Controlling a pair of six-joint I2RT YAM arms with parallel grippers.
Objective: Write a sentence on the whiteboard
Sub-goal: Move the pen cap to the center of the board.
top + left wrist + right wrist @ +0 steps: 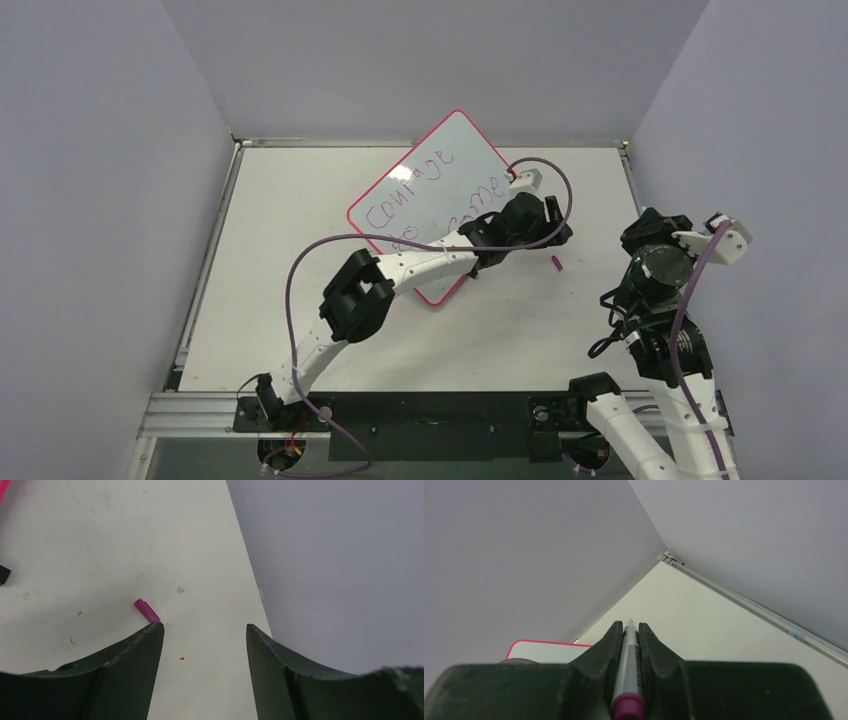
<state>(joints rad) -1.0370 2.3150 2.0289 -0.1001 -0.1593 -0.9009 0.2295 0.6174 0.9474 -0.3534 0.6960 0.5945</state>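
The whiteboard (470, 150), white with a pink-red rim, lies tilted on the table at the back centre. The purple-pink sentence (415, 188) reads roughly "Courage to ... come", and my left arm covers part of it. My left gripper (552, 232) hovers by the board's right edge, open and empty (205, 630). A magenta marker cap (146, 611) lies on the table just past its left fingertip and also shows in the top view (556, 264). My right gripper (650, 232) is raised at the right and shut on a white marker (628, 660) with a magenta end. A corner of the board (549, 650) shows in the right wrist view.
The grey enclosure walls stand close on the left, back and right. The table's right edge (252, 592) runs just beyond my left gripper. A black clip foot (4, 574) and a bit of the board's pink rim (4, 487) show at the left wrist view's left border.
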